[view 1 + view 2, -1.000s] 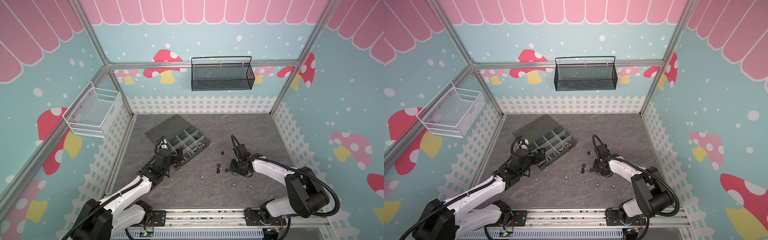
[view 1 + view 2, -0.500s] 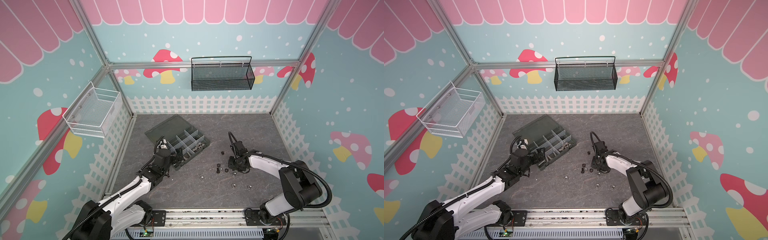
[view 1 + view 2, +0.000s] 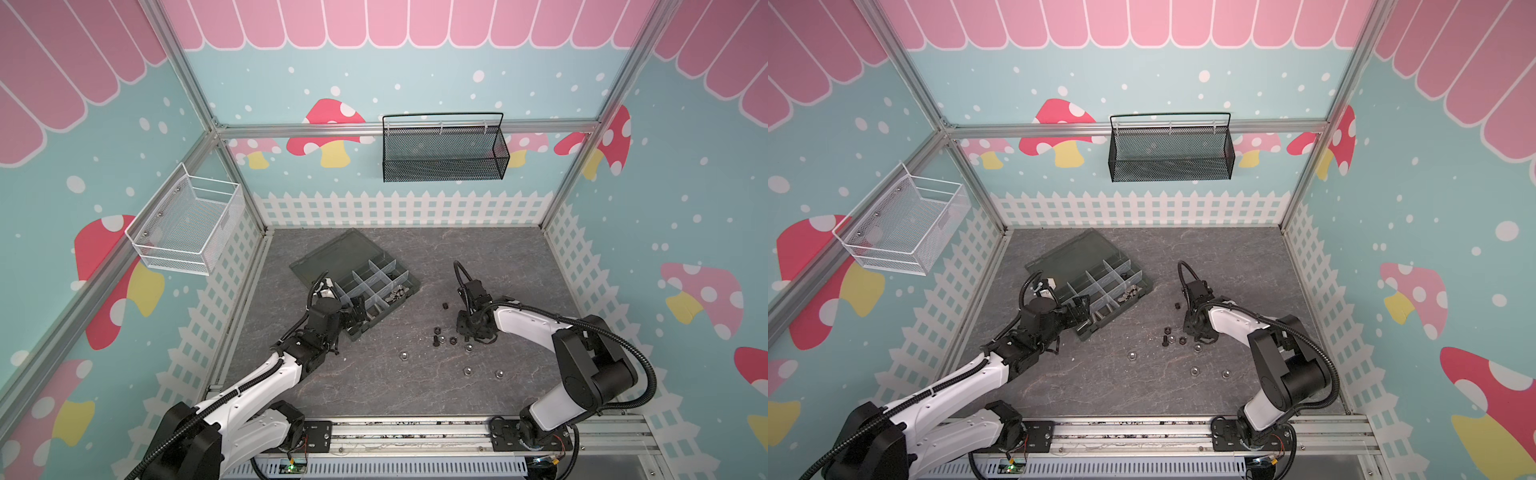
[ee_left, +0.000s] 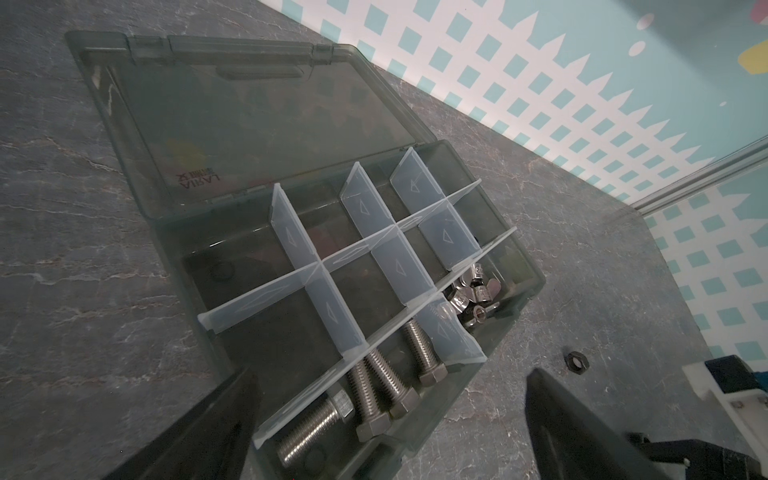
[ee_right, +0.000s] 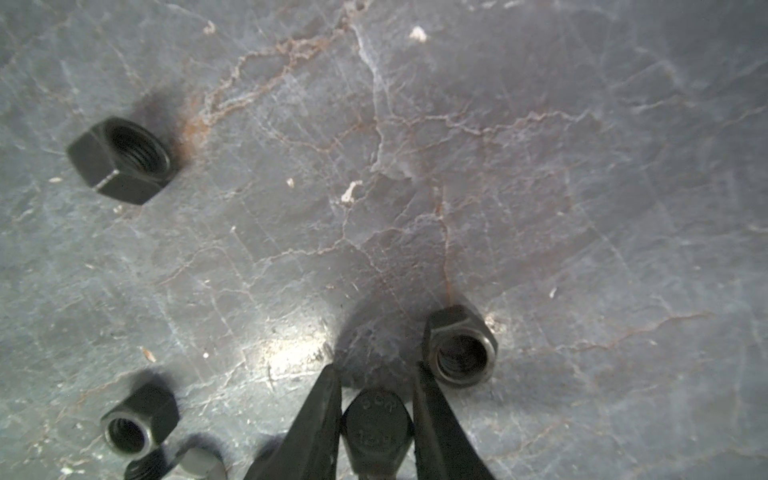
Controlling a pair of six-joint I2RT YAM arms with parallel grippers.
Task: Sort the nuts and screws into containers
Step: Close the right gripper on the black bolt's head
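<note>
The right wrist view shows my right gripper (image 5: 374,368) shut on the hex head of a black screw (image 5: 376,428), low over the grey floor. Black nuts (image 5: 120,160) (image 5: 461,347) (image 5: 137,419) lie around it. In both top views the right gripper (image 3: 469,330) (image 3: 1194,328) points down among the loose nuts (image 3: 437,331). My left gripper (image 3: 357,309) (image 4: 390,374) is open over the near corner of the organiser box (image 3: 409,286) (image 4: 494,357). One of its containers holds several silver screws (image 4: 424,353). The container beside that holds silver winged nuts (image 4: 473,291).
Silver nuts (image 3: 402,356) (image 3: 467,370) (image 3: 498,374) lie nearer the front. A lone black nut (image 3: 444,306) (image 4: 575,360) lies between box and right gripper. The box lid (image 3: 332,257) lies flat behind it. A white basket (image 3: 187,224) and a black basket (image 3: 442,153) hang on the walls.
The right gripper's jaws have closed onto the black screw's head, and the arm has shifted slightly. The left arm has not moved.
</note>
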